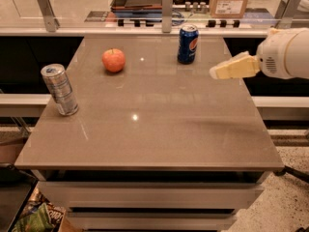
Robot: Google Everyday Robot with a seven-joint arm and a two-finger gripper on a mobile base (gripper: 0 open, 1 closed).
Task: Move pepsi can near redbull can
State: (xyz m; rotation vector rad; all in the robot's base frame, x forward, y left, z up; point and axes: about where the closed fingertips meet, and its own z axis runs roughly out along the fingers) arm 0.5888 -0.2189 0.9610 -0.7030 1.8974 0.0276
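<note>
1. The tabletop [154, 134] is a grey-brown glossy slab that carries three things, two of them in its far half.
2. The white arm [287, 54] reaches in from the right, above the right edge of the tabletop.
3. The end effector [216, 72] is the cream-coloured tip of that arm. It points left and hangs in the air just inside the right edge, toward the far right corner. It touches nothing and holds nothing, and I cannot tell whether it is apart or together.
4. The redbull can [60, 90] stands upright near the left edge, about halfway along it. Its long axis is vertical and its silver top faces up.
5. The pepsi can [188, 44] stands upright near the far edge, right of the middle. Its long axis is vertical, its silver top faces up, and its round logo faces the front edge. It is well apart from the redbull can and sits to the left of the end effector, farther back.
6. The apple [113, 60] is red-orange and lies between the two cans, closer to the far edge than the redbull can.
</note>
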